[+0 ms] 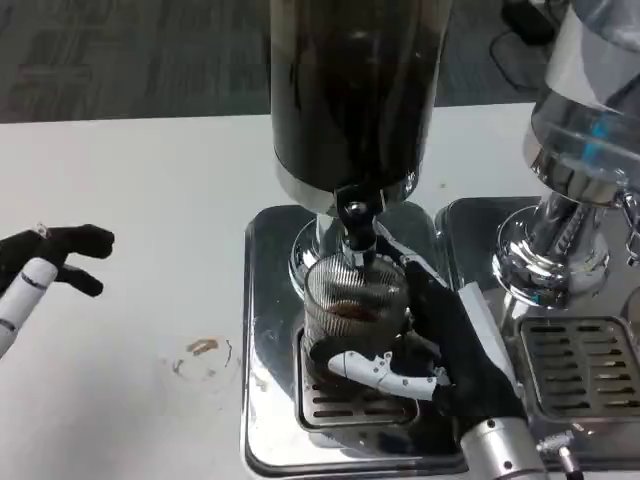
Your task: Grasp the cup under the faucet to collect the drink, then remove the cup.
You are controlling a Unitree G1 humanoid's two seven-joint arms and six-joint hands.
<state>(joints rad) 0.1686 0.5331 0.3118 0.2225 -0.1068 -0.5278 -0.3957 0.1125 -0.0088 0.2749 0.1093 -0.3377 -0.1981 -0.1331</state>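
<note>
The cup (352,305) is clear ribbed glass, upright on the drip grate (340,400), directly under the black faucet (355,225) of the dark drink dispenser (350,90). A little brown liquid sits inside. The dispenser's tank rises at twelve o'clock from it.

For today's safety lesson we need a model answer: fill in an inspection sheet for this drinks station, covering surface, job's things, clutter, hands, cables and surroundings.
Surface: white table, with a brownish ring stain.
Job's things: clear ribbed glass cup stands on the slotted drip grate under the black faucet of the dark-filled drink dispenser; some brown drink is in it.
Clutter: nothing seen.
Hands: right hand wraps the cup; left hand hovers over the table, holding nothing.
Cables: a dark cable on the floor.
Surroundings: second chrome dispenser on the right; grey carpet behind.
</note>
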